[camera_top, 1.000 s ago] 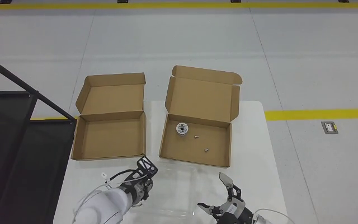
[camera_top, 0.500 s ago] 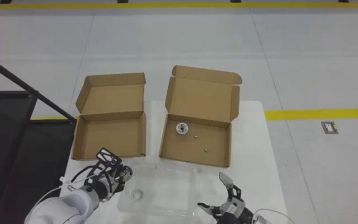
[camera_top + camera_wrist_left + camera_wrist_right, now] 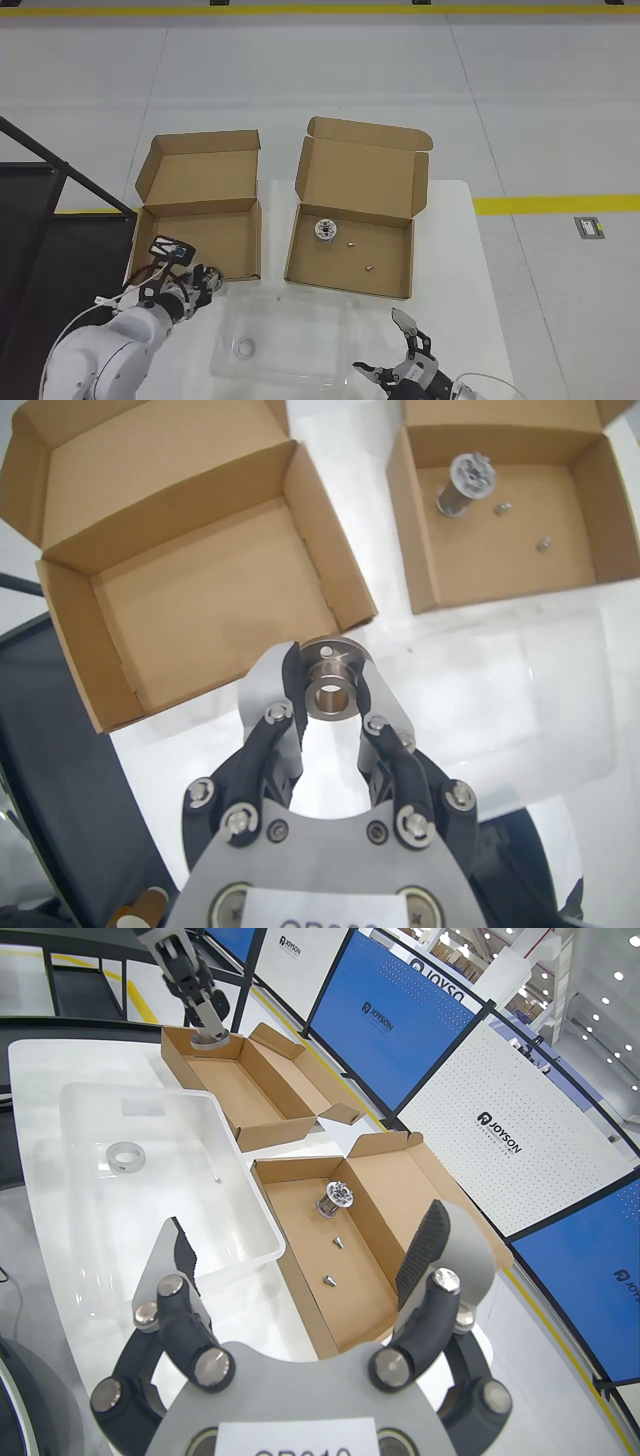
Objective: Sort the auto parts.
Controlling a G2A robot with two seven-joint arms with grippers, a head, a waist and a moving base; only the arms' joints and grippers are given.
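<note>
The left gripper is pinched on a flanged metal bushing. It grips the narrow hub, so the wide flange faces away and the bore looks back toward the wrist. I judge that this hold leaves the flange free to go down flat.

On the top view's face, the gripper hangs right at the near wall of the left box, whose floor lies toward 12 o'clock. That is a sensible spot if the bushing is meant for that box.

Toward 4 o'clock from the gripper lies the clear bin, probably the source of the loose parts, with a metal ring lying flat in it. Between 2 and 3 o'clock sits the right box. Its lid is thrown back like its neighbour's, so both can be reached from above. It holds a pulley, and small fasteners trail off toward 4 o'clock of the pulley.

The right gripper hangs over the table near its front edge, at 3 o'clock of the bin. Its fingers are spread wide with nothing between them, and it seems parked out of the way.

Count: two grippers, two boxes, one bin, one bushing, one ring, one pulley, two fasteners.
</note>
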